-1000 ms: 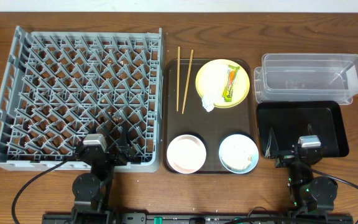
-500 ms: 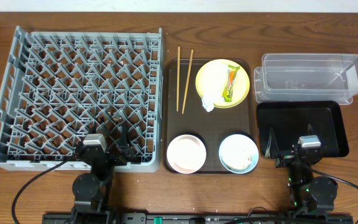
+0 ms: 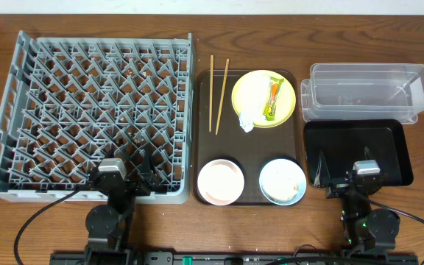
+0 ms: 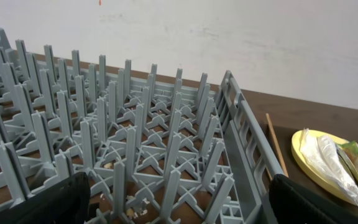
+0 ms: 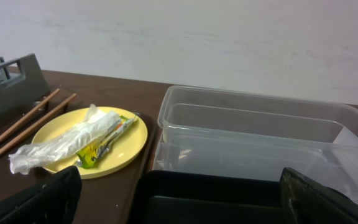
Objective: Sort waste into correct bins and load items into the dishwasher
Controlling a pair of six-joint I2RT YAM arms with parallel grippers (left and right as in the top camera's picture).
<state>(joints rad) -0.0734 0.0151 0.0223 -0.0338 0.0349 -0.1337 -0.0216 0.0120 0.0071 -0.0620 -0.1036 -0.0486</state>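
The grey dish rack fills the left of the table. A yellow plate carries the green-and-orange wrapper and a white tissue; it also shows in the right wrist view. The chopsticks lie left of the plate. A white dish and a light blue bowl with white scraps sit in front. The clear tub and black tray are at right. My left gripper is open over the rack's front edge. My right gripper is open over the black tray's front edge.
A dark brown serving tray holds the plate, dish and bowl in the middle. The rack's pegs stand close in front of the left gripper. Crumbs lie under the rack's lattice. A white wall bounds the back.
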